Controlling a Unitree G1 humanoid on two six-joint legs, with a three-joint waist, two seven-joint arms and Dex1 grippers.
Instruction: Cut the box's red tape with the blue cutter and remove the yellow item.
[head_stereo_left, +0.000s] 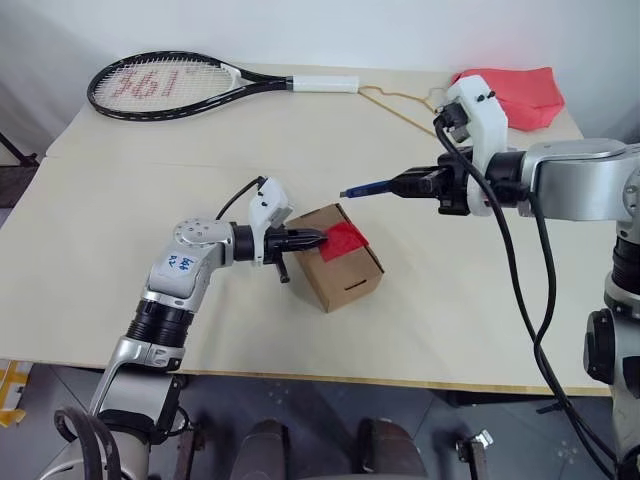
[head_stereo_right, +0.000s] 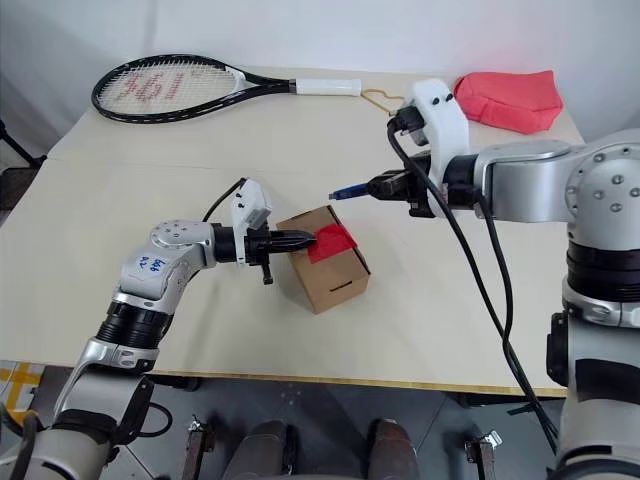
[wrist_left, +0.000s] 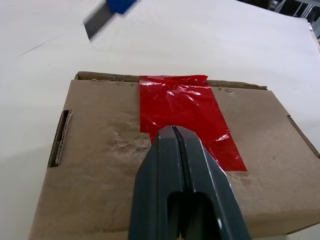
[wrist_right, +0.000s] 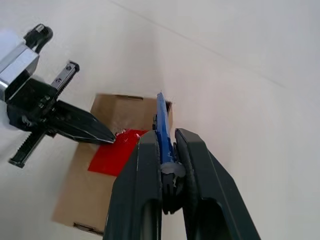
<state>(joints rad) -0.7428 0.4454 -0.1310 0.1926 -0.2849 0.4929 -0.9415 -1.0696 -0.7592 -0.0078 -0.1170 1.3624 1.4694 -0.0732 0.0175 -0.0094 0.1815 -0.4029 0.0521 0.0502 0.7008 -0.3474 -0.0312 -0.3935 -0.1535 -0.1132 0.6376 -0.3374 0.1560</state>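
Brown cardboard is sitting near the middle of the pale wooden table (head_stereo_left: 120, 290): the box (head_stereo_left: 345, 272) is resting there with its flaps down, a small slot showing in the side facing the near edge, and the red tape (head_stereo_left: 343, 240) is lying wrinkled across its top. The left gripper (head_stereo_left: 318, 238) is pressing its fingertips on the tape from the left, its two black fingers shut flat against each other with nothing between them. The right gripper (head_stereo_left: 400, 185) is hanging above and behind the box, clear of it, with its fingers clamped on the blue cutter (head_stereo_left: 368, 187); the cutter's tip is pointing toward the left, over the table beyond the box's far edge, and is not touching the tape. In the right wrist view the cutter (wrist_right: 162, 131) is sticking out between the two fingers toward the box (wrist_right: 90, 190).

Around this, a black tennis racket (head_stereo_left: 165, 86) with a white grip is lying along the far left of the table, well apart from the box. A thin yellowish wire hanger (head_stereo_left: 395, 105) is lying at the far edge, partly hidden behind the right arm, and a red fabric pouch (head_stereo_left: 520, 95) is sitting in the far right corner just beyond it. Black cables are trailing down from the right wrist across the table's right side. Behind the table a plain white wall is rising, and below its near edge grey floor is showing.
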